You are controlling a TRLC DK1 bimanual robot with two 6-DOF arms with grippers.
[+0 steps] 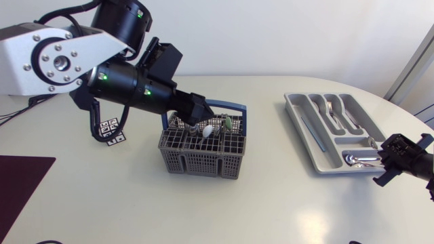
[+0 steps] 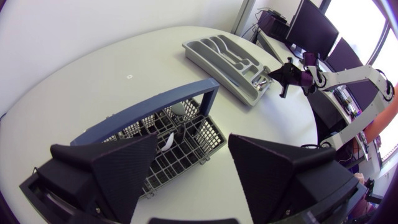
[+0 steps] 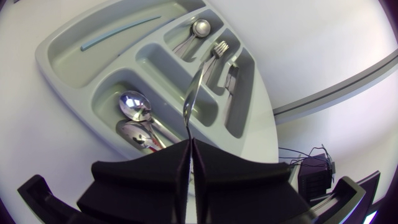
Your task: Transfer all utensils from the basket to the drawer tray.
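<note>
Cutlery work is split between the arms. The right gripper (image 3: 188, 146) has its fingers pressed together on the handle of a thin metal utensil (image 3: 194, 87), close behind the head, pinching it so the free end juts out over the tray (image 3: 87, 65). I judge it is held near the head so the length can be lined up with a slot. It hangs above the compartments near the two spoons (image 3: 134, 109) (which kind it is I cannot tell, as it shows edge-on).

The left gripper (image 2: 194, 146) sits over the basket (image 1: 202, 161) with its fingers spread wide, gripping nothing. It is tilted down past the blue handle (image 2: 155, 106) towards a white utensil (image 2: 168, 140) standing inside. That looks like a way to reach in without catching the handle. More pieces remain in the basket, so the task is partway done.
</note>
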